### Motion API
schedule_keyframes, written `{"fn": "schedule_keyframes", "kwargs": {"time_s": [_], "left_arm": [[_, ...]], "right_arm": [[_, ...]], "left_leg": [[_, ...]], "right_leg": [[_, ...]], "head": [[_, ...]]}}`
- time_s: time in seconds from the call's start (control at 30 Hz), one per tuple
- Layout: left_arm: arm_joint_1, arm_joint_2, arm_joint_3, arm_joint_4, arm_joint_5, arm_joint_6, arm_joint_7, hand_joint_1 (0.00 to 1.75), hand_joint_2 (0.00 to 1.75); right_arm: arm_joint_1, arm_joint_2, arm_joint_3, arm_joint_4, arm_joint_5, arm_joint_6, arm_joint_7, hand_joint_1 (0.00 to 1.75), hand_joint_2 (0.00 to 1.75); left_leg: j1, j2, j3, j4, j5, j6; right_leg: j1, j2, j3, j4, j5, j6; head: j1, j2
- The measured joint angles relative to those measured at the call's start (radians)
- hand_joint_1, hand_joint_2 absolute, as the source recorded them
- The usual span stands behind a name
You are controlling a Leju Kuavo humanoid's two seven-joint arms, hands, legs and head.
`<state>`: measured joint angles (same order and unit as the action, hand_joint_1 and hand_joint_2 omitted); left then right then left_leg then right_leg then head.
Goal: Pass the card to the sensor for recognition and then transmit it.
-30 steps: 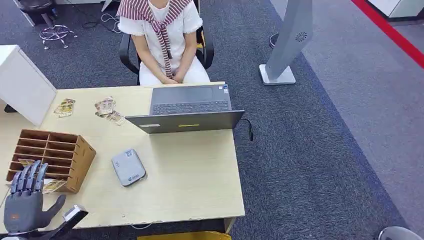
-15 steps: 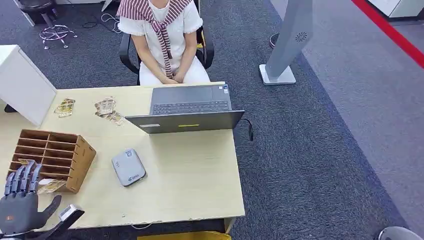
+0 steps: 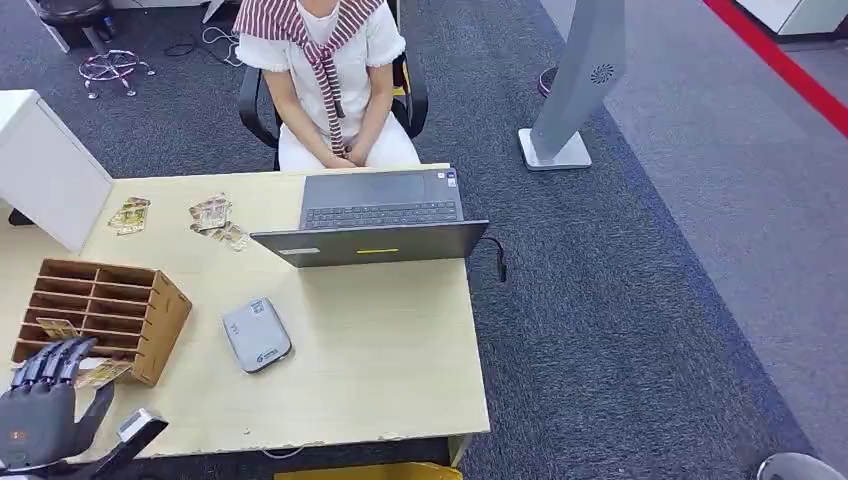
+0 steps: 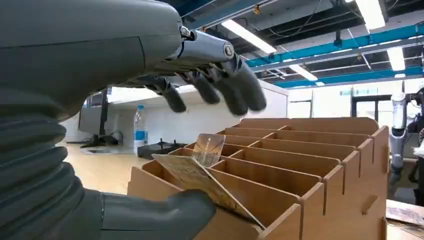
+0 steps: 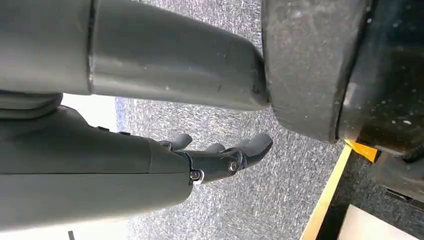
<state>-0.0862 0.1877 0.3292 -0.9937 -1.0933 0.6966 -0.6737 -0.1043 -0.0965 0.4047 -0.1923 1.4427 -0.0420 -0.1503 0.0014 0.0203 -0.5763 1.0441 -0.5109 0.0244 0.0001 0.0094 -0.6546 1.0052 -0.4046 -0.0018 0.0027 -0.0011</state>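
The card (image 4: pixel 200 177) lies tilted across the front edge of the wooden rack (image 3: pixel 110 310), at the near corner compartment, with a second card (image 4: pixel 209 148) standing upright in a slot just behind it. The rack sits at the left end of the surface (image 3: pixel 380 350), and the grey sensor (image 3: pixel 257 334) rests flat a little to its right, in front of the laptop (image 3: pixel 375 225).

The left hand (image 3: pixel 40 405) hovers at the rack's near corner, released, holding nothing; in the left wrist view its dark fingers (image 4: pixel 235 92) reach over the card and its thumb (image 4: pixel 160 217) sits just below it, apparently not yet pressing on it.

The card looks thin, light and fairly stiff, probably glossy, so it may slip or skate off the wood if pushed. The sensible hold is a pinch on the overhanging lower edge, thumb beneath and fingers on top, firm but without bending it.

The right hand (image 5: pixel 220 157) hangs over the carpet, fingers loosely extended, empty.
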Motion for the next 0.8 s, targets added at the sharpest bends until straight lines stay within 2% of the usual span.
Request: {"fn": "schedule_keyframes", "kwargs": {"time_s": [0.43,0.67,0.8], "left_arm": [[-0.009,0.001,0.001,0.009,0.028,0.000,-0.017,1.75,1.75],[-0.008,0.004,-0.006,0.009,0.064,0.000,0.042,1.75,1.75],[-0.007,0.011,-0.020,0.009,0.075,0.000,0.056,1.75,1.75]], "right_arm": [[0.000,-0.001,0.000,0.000,0.000,-0.003,-0.002,0.00,0.00],[0.000,-0.001,0.002,0.000,0.000,-0.009,-0.003,0.00,0.00],[0.000,-0.002,0.005,0.000,0.002,-0.010,-0.005,0.00,0.00]], "left_leg": [[0.000,0.000,0.000,0.000,0.000,0.000],[0.000,0.000,0.000,0.000,0.000,0.000],[0.000,0.000,0.000,0.000,0.000,0.000]], "right_leg": [[0.000,0.000,0.000,0.000,0.000,0.000],[0.000,0.000,0.000,0.000,0.000,0.000],[0.000,0.000,0.000,0.000,0.000,0.000]], "head": [[0.000,0.000],[0.000,0.000],[0.000,0.000]]}}
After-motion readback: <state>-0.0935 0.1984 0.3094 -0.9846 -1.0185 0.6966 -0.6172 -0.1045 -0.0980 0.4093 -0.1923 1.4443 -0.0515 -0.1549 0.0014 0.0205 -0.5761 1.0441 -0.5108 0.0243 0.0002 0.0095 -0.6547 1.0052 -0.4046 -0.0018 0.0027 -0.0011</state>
